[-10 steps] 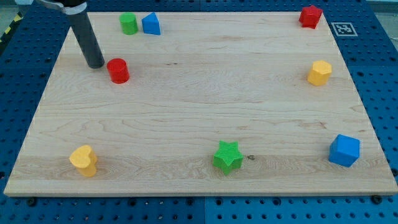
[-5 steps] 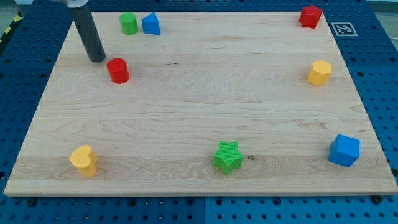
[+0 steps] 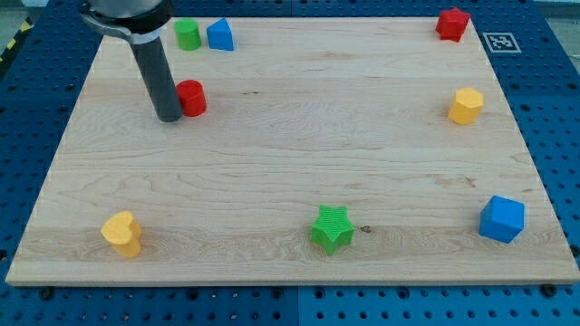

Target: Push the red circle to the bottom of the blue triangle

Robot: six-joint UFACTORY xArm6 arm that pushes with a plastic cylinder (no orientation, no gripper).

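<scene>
One dark rod reaching down from the view's top left, my tip (image 3: pixel 169 118) planted on the pale wooden board (image 3: pixel 290 181), pressed against the left side of the red circle block (image 3: pixel 191 97). No fingers to spread or pinch, only a plain rod end. Red circle below and slightly left of the blue triangle block (image 3: pixel 219 35), well apart from it. Green cylinder block (image 3: pixel 188 34) just beside the triangle's left. Farther out: red block (image 3: pixel 452 23) at top right, yellow hexagonal block (image 3: pixel 466 106) on the right edge, blue cube (image 3: pixel 502 219) at bottom right, green star block (image 3: pixel 332 227) at bottom centre, yellow heart-like block (image 3: pixel 122 233) at bottom left.
</scene>
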